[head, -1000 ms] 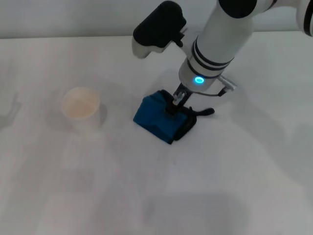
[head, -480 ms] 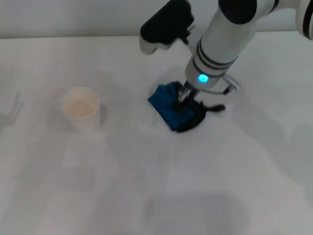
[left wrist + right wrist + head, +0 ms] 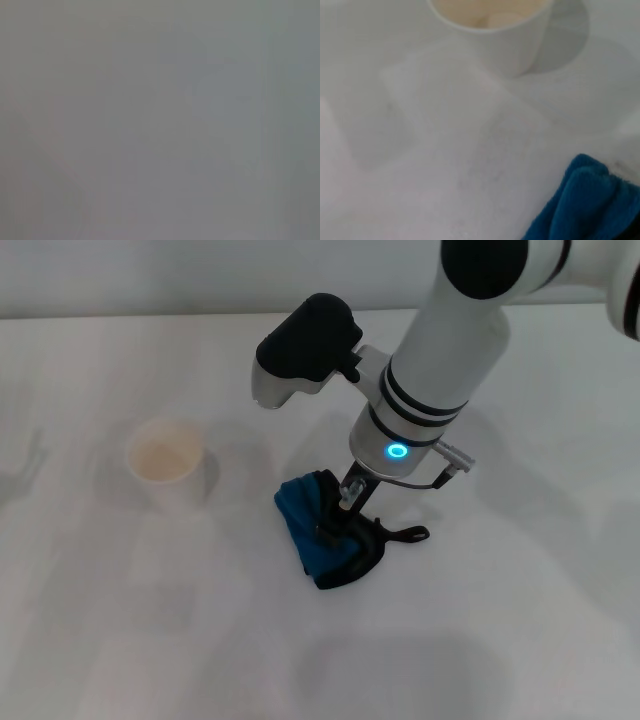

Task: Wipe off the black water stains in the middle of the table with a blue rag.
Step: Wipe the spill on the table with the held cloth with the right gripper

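Note:
The blue rag (image 3: 312,525), bunched with a black edge, lies pressed on the white table (image 3: 500,620) near its middle. My right gripper (image 3: 340,515) comes down from above and is shut on the blue rag. A corner of the blue rag (image 3: 582,202) also shows in the right wrist view. No black water stains show on the tabletop around the rag; only faint smears are visible. The left gripper is out of view, and its wrist view is a blank grey.
A white paper cup (image 3: 165,462) stands upright left of the rag, about a hand's width away. The same white paper cup (image 3: 492,27) appears in the right wrist view. The table's far edge (image 3: 150,318) runs along the back.
My right gripper dragged the rag first back and to the right, then forward and left toward me. The cup has stayed put.

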{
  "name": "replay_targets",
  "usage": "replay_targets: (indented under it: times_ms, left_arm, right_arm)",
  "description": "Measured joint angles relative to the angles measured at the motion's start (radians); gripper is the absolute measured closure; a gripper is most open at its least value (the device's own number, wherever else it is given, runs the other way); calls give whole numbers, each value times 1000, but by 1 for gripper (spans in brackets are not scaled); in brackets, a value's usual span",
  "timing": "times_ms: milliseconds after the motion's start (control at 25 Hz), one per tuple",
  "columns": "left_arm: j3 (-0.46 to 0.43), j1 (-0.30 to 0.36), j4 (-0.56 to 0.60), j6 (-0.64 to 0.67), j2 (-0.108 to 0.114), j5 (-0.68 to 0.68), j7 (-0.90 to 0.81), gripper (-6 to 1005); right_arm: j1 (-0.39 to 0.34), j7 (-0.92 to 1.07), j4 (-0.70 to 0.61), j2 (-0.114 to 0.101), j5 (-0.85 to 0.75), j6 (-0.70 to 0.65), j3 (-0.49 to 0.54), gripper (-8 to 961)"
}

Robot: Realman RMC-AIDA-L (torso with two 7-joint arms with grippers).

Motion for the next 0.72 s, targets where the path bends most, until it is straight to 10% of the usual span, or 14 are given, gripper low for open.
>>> replay_targets:
  times_ms: [720]
  left_arm:
    - [0, -4, 0, 1, 1, 0, 0, 111]
  right_arm:
    - [-321, 148, -299, -11, -450, 193, 360, 898]
